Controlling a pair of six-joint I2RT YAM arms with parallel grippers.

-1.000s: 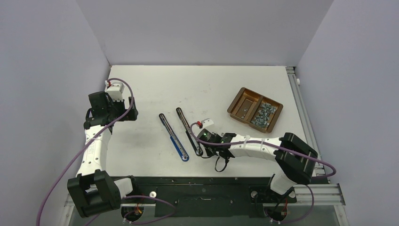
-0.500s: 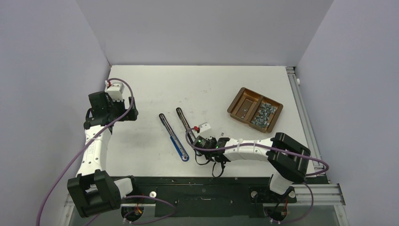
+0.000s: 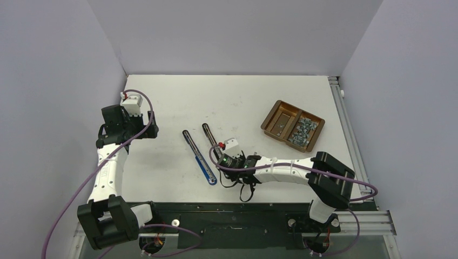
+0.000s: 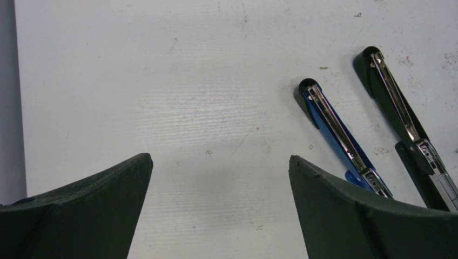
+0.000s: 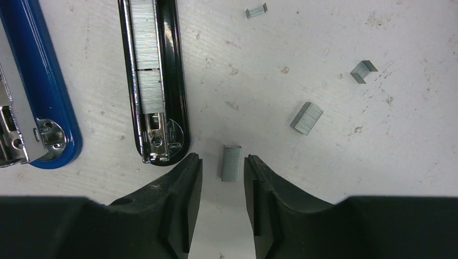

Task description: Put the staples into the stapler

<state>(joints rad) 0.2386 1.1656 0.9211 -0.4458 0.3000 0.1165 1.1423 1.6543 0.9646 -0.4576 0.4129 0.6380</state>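
Now close the right gripper (image 5: 222, 164), narrowly parted and gripping nothing, squarely on the staple strip (image 5: 231, 163) lying flat between its fingertips, then carry it level to the open black stapler (image 5: 154, 81) just ahead and left, staples (image 5: 148, 48) already in its channel. Stretched low and leftward along the near side of the table (image 3: 162, 178), wrist pitched down; left gripper (image 4: 219, 159) spread wide, empty, well apart.

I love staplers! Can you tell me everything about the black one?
The black stapler lies flat and opened out on the white table. It looks like glossy black plastic around a shiny metal channel, and rows of grey staples sit in that channel. Its rounded end lies right beside the right tool. Nothing grips it.
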